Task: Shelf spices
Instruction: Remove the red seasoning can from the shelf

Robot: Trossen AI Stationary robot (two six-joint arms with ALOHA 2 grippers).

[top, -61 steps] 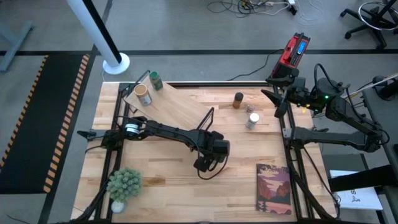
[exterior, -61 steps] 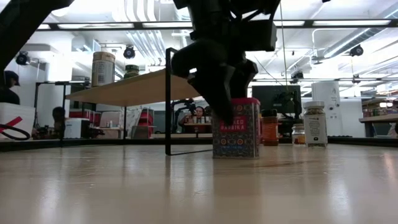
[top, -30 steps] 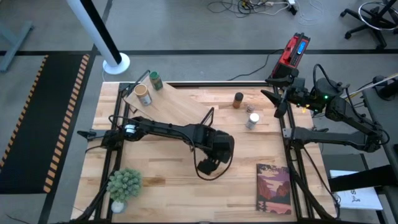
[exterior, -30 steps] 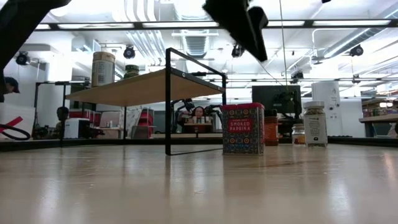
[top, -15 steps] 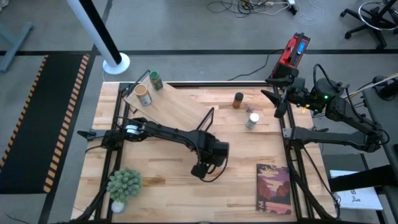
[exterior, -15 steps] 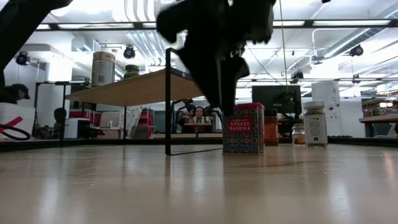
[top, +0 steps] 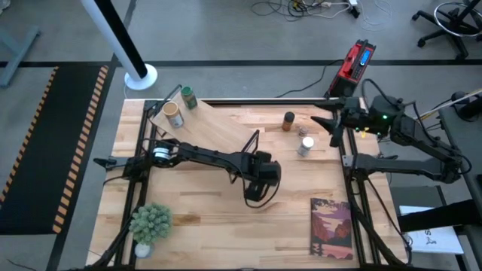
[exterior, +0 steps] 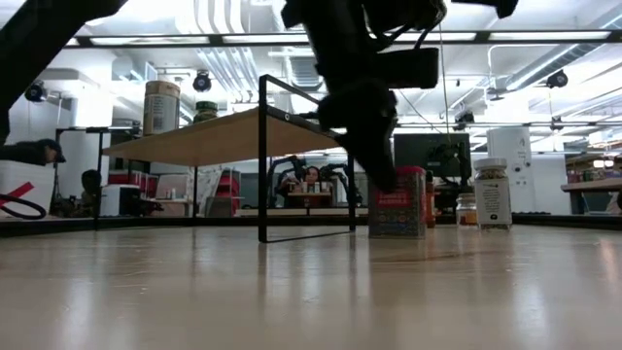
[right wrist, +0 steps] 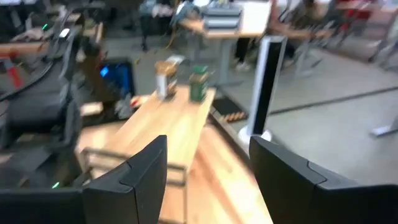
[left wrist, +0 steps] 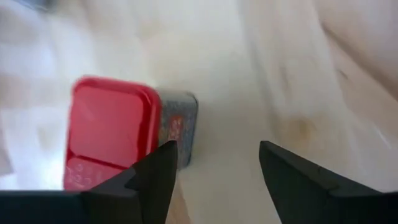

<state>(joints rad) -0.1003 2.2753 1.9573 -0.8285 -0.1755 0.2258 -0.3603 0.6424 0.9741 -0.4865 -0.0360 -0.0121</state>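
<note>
Left gripper [top: 256,192] hangs just beyond the shelf's [top: 218,128] black frame end, on the side away from the jars, low over the table [top: 203,211]. My fingers [left wrist: 155,180] stand apart with bare wood between them, and the red paprika tin [left wrist: 115,134] sits beside one finger, outside the gap (whether that finger touches its wall I cannot tell). In the low view the tin [exterior: 398,204] stands upright on the table, past the frame, partly behind my gripper [exterior: 374,146].

On top of the shelf, at its far end from the frame, stand the tan-topped jar [top: 174,114] and the green-lidded jar [top: 187,98], just beside each other.

Off the shelf, on the table past its frame end, stand three more: the dark-lidded brown jar [top: 288,120], the small silvery-topped jar [top: 303,132] and the white-lidded jar [top: 305,146], close together.

My right gripper [top: 322,120] waits at the table's edge beyond those three jars, well apart from the shelf, its fingers [right wrist: 134,177] apart and holding nothing.

A book [top: 331,228] and a potted plant [top: 149,223] lie on the table, well apart from the shelf.
</note>
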